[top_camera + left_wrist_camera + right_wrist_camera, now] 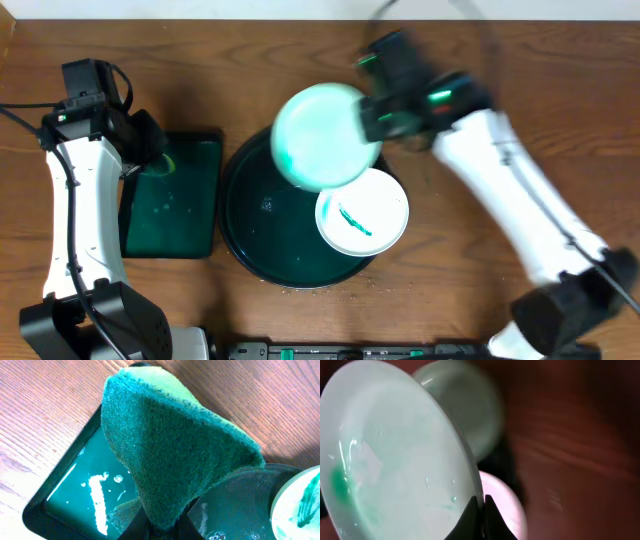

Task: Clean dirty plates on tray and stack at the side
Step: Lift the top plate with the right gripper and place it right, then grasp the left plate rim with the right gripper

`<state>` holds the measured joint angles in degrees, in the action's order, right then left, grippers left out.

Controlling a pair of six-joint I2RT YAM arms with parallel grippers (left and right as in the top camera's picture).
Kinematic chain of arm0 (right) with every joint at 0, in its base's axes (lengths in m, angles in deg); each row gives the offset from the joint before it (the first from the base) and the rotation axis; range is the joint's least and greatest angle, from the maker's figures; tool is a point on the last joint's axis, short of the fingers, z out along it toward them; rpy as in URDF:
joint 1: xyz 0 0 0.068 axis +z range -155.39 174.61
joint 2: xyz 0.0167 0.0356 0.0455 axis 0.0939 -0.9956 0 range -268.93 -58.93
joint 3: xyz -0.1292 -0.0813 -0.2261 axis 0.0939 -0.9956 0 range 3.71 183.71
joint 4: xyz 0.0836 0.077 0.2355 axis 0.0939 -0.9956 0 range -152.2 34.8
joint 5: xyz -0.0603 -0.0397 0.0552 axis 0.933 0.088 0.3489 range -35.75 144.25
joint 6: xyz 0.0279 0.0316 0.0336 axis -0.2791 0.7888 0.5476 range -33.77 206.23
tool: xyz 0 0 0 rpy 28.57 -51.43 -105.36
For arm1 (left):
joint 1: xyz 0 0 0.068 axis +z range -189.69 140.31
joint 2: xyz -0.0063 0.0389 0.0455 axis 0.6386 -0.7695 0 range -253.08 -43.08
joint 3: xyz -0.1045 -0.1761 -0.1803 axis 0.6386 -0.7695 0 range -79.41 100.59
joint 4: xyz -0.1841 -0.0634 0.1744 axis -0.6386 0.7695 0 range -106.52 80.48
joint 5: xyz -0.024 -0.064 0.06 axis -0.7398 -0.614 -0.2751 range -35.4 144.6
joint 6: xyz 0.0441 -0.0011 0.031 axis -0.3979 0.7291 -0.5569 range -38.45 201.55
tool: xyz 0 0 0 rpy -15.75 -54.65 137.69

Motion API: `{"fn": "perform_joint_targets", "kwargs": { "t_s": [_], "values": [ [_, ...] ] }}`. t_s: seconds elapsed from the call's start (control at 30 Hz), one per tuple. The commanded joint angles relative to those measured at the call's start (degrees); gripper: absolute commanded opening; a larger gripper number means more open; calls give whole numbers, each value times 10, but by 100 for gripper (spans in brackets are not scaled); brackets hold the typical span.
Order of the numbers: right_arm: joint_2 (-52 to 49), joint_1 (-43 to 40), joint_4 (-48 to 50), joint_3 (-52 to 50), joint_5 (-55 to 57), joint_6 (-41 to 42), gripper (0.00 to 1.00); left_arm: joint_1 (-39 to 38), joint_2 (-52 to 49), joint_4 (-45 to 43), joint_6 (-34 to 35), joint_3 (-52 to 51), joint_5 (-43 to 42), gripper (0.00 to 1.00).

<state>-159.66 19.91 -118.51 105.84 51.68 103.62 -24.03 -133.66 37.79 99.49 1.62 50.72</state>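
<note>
My right gripper (481,507) is shut on the rim of a pale-teal plate (395,460), which is held tilted above the back of the round dark tray (245,235). The held plate (325,135) has faint green traces and wet streaks. A white plate (362,212) with a green smear lies on the tray's right side. In the right wrist view, blurred, a second pale plate (467,407) shows behind the held one. My left gripper (165,527) is shut on a green sponge (175,445) over the rectangular tray.
A small rectangular dark green tray (180,200) holding water sits left of the round tray, under the sponge (160,160). Bare wooden table surrounds both trays. The right arm (510,190) stretches across the right side of the table.
</note>
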Motion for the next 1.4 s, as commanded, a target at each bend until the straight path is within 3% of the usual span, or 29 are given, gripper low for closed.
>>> {"fn": "perform_joint_targets", "kwargs": {
  "t_s": [0.0, 0.1, 0.23, 0.33, 0.47, 0.6, 0.7, 0.9, 1.0, 1.1, 1.27, 1.37],
  "values": [
    [27, -127, -55, 2, -40, -3, 1, 3, -1, 3, -8, -2, 9, 7],
    [24, -209, -74, -27, -3, -7, 1, 3, -1, 4, -8, -2, 9, 7],
    [24, -284, -23, -129, -3, -32, 1, 3, -1, 3, -8, -2, 9, 7],
    [24, -317, 58, -240, -3, -34, 1, 3, -1, 3, -8, -2, 9, 7],
    [23, -332, 252, -401, -18, -74, 1, 2, -1, 2, -8, -2, 9, 7],
    [23, -332, 336, -463, -29, -74, 2, 1, -1, 2, -8, -2, 9, 7],
    [24, -332, 330, -470, -29, -74, 38, 1, -1, 3, -8, -2, 9, 7],
    [42, -332, 212, -393, -61, -74, 52, 0, -1, 3, -8, -2, 9, 7],
    [57, -326, 147, -332, -123, -75, 53, 0, -1, 3, -8, -2, 9, 7],
    [74, -290, 138, -306, -243, -127, 53, -2, -1, 3, -8, -2, 9, 7],
    [62, -192, 120, -330, -237, -153, 48, -24, -1, 12, -22, -2, 3, 7],
    [48, -133, 123, -352, -175, -153, 47, -39, -1, 14, -31, -2, 3, 7]
  ]
}}
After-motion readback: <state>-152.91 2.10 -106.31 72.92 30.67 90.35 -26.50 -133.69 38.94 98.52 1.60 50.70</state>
